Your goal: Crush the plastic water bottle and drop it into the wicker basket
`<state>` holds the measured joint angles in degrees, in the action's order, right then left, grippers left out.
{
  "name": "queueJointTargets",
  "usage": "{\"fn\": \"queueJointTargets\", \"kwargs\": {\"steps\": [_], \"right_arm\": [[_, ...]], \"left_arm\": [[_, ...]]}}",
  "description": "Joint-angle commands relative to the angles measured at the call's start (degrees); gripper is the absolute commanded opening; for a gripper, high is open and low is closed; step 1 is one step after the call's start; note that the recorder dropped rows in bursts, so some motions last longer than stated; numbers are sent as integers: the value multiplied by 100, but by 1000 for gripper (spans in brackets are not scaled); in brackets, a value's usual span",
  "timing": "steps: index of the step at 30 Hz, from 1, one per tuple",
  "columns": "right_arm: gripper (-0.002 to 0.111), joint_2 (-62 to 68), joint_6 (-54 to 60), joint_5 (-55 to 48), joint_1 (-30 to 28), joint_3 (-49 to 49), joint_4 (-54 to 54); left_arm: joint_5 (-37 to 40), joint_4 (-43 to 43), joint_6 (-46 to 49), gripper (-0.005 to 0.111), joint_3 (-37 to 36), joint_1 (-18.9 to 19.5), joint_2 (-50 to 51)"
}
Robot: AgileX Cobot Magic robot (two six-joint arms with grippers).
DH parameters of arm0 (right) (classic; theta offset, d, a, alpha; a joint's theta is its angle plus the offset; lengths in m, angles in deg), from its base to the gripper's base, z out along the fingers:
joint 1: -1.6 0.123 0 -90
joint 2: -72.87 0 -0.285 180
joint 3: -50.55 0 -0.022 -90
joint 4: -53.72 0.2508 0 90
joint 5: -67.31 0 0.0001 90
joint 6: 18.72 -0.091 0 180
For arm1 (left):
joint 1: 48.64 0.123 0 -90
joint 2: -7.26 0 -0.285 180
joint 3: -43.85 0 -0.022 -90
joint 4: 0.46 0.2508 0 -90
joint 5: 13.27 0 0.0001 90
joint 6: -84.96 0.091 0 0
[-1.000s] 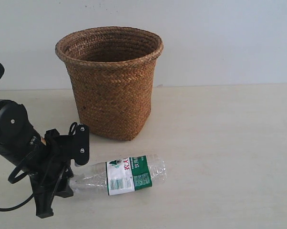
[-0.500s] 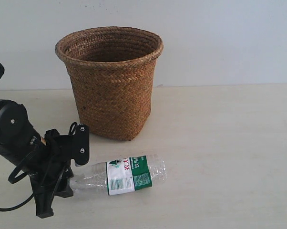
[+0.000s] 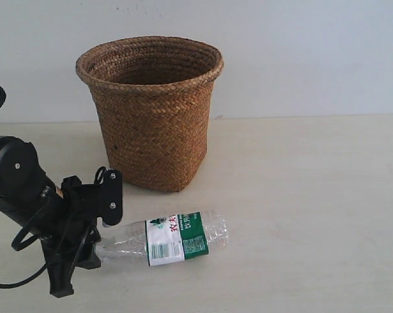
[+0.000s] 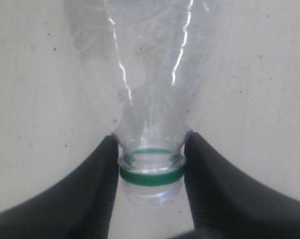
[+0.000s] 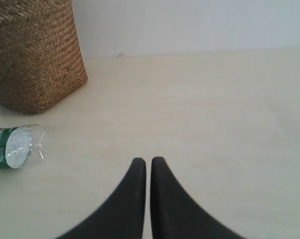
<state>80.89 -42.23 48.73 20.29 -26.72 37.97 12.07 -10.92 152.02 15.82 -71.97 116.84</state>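
Observation:
The plastic water bottle (image 3: pixel 173 238) lies on its side on the table, in front of the wicker basket (image 3: pixel 151 111), with its neck pointing left. My left gripper (image 3: pixel 95 251) is shut on that neck. In the left wrist view the two black fingers press both sides of the neck (image 4: pixel 151 149) just above the green ring; the mouth carries no cap. My right gripper (image 5: pixel 148 160) is shut on nothing and hovers over bare table, well to the right of the bottle's base (image 5: pixel 20 147) and of the basket (image 5: pixel 35 55). It is outside the exterior view.
The pale wooden table (image 3: pixel 301 195) stretches to the right of the bottle and basket. A white wall (image 3: pixel 301 59) rises just behind the basket. The left arm's black body and cables (image 3: pixel 20 189) fill the near left corner.

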Motion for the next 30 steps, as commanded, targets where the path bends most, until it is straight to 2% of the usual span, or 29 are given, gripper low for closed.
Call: {"fn": "queueJointTargets", "kwargs": {"steps": [1,6,10,15,20,25,30], "right_arm": [[0,-23,77,-11,-30,5,-42],[0,-23,77,-11,-30,5,-42],[0,-23,77,1,-30,5,-42],[0,-23,77,1,-30,5,-42],[0,-23,77,1,-30,5,-42],[0,-23,67,1,-30,5,-42],[0,-23,93,1,-30,5,-42]], "left_arm": [[-319,-90,6,4,15,-25,29],[-403,-90,-58,4,15,-25,29],[-353,-405,-143,4,15,-25,29],[387,-473,-153,4,15,-127,-161],[1112,-566,-479,4,15,-370,-1072],[1906,-401,-468,4,36,-537,-2450],[2862,464,-1273,4,457,-537,-3534]]}}
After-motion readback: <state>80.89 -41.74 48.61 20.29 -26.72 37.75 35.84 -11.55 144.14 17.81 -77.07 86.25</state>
